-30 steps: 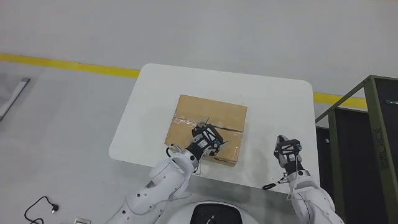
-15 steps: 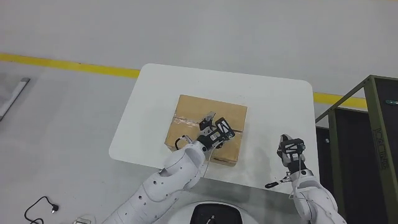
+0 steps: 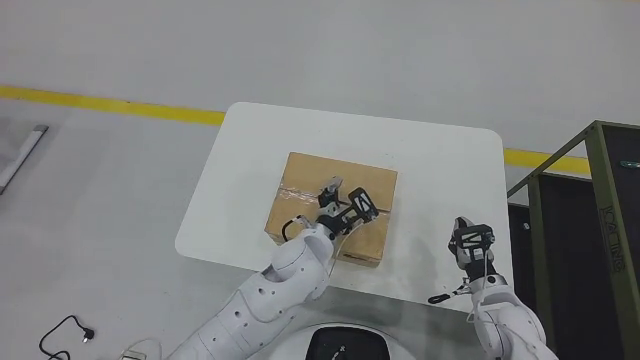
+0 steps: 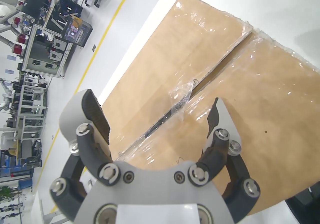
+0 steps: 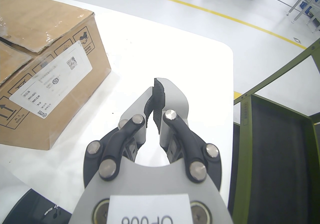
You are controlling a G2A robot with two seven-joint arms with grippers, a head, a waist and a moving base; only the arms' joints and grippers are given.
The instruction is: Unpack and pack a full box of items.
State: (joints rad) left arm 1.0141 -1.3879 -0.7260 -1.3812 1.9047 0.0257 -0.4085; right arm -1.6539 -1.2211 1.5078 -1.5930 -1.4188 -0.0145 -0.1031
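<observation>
We see the cardboard box [image 3: 310, 195] sitting mid-worktop [image 3: 440, 160], nearer the front edge, its flaps down. Our left gripper [image 4: 152, 105] hangs over the box's taped seam, fingers spread apart. Our right gripper [image 5: 156, 95] is above the worktop's right front corner, fingers pressed together.

Left jaws wide, right jaws together.
</observation>
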